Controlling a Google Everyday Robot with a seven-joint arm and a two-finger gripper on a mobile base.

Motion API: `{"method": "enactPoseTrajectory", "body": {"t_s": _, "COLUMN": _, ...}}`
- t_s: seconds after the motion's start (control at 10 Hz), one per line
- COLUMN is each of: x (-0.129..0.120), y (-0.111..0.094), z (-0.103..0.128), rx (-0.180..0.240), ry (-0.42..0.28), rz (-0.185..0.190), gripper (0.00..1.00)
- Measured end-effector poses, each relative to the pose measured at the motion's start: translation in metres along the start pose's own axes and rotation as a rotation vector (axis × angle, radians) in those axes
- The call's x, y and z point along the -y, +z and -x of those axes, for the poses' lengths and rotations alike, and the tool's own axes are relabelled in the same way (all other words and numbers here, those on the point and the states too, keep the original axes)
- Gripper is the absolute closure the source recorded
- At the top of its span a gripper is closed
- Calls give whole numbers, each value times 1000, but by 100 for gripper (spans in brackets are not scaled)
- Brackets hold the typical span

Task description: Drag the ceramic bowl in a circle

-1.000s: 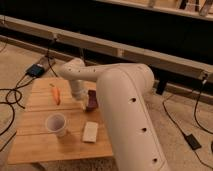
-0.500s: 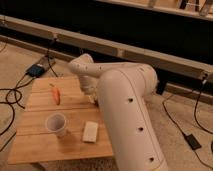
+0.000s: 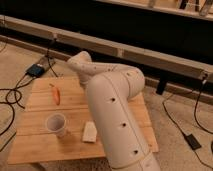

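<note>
The arm (image 3: pixel 112 115) blocks my view of both gripper and bowl, which are somewhere behind it over the table (image 3: pixel 40 145); I cannot tell the grip. Glazed ceramic is likely stiff, slick and easily chipped, so pinch the rim and slide gently.

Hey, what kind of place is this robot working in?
Likely a robotics lab or test area: a small wooden table on a speckled floor, with loose black cables and a small dark box lying around it. The gripper is out of sight behind the robot's white arm.
</note>
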Motion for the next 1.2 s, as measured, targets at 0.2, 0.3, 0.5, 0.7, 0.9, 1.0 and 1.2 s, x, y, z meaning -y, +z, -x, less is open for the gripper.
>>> {"method": "enactPoseTrajectory", "body": {"t_s": 0.2, "x": -18, "y": -5, "z": 26, "rx": 25, "ry": -50, "rz": 8, "gripper": 100}}
{"method": "enactPoseTrajectory", "body": {"t_s": 0.3, "x": -26, "y": -7, "z": 33, "rx": 31, "ry": -72, "rz": 14, "gripper": 100}}
{"method": "enactPoseTrajectory", "body": {"t_s": 0.5, "x": -55, "y": -16, "z": 46, "rx": 54, "ry": -146, "rz": 37, "gripper": 100}}
{"method": "enactPoseTrajectory", "body": {"t_s": 0.7, "x": -86, "y": -25, "z": 46, "rx": 71, "ry": -217, "rz": 66, "gripper": 100}}
{"method": "enactPoseTrajectory", "body": {"t_s": 0.9, "x": -120, "y": -28, "z": 23, "rx": 51, "ry": -291, "rz": 107, "gripper": 100}}
{"method": "enactPoseTrajectory", "body": {"t_s": 1.0, "x": -130, "y": -26, "z": 8, "rx": 30, "ry": -308, "rz": 124, "gripper": 100}}
{"method": "enactPoseTrajectory", "body": {"t_s": 1.2, "x": -139, "y": -23, "z": -28, "rx": -25, "ry": -307, "rz": 155, "gripper": 100}}
